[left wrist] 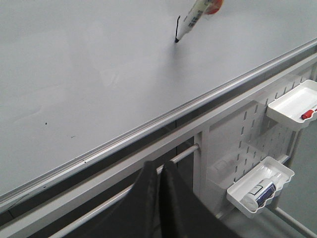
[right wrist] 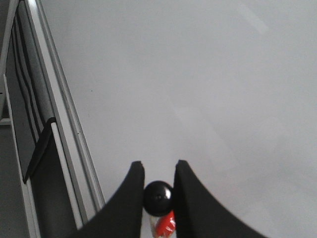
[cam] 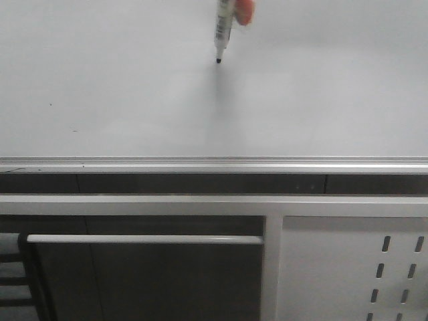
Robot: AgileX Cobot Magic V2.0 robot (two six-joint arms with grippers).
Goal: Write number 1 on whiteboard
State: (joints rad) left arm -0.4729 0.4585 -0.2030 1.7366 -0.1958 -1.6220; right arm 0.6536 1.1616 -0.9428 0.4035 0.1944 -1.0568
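The whiteboard [cam: 100, 80] fills the upper half of the front view. A white marker [cam: 223, 30] with printed barrel stands tilted over it, and its black tip touches or nearly touches the board. In the left wrist view a thin black stroke, the number 1 [left wrist: 178, 27], runs up from the tip of the marker [left wrist: 190, 17]. In the front view the stroke is hidden behind the marker. My right gripper [right wrist: 159, 164] is shut on the marker's black rear end [right wrist: 158, 197]. My left gripper [left wrist: 158, 164] is shut and empty, below the board's front rail.
A silver rail [cam: 214, 164] edges the board's near side. Below it are a horizontal bar [cam: 144, 239] and a white slotted panel [cam: 354, 267]. Two white trays [left wrist: 290, 104] [left wrist: 247, 196] hang on that panel with small items inside. Tiny black specks [left wrist: 46, 123] dot the board.
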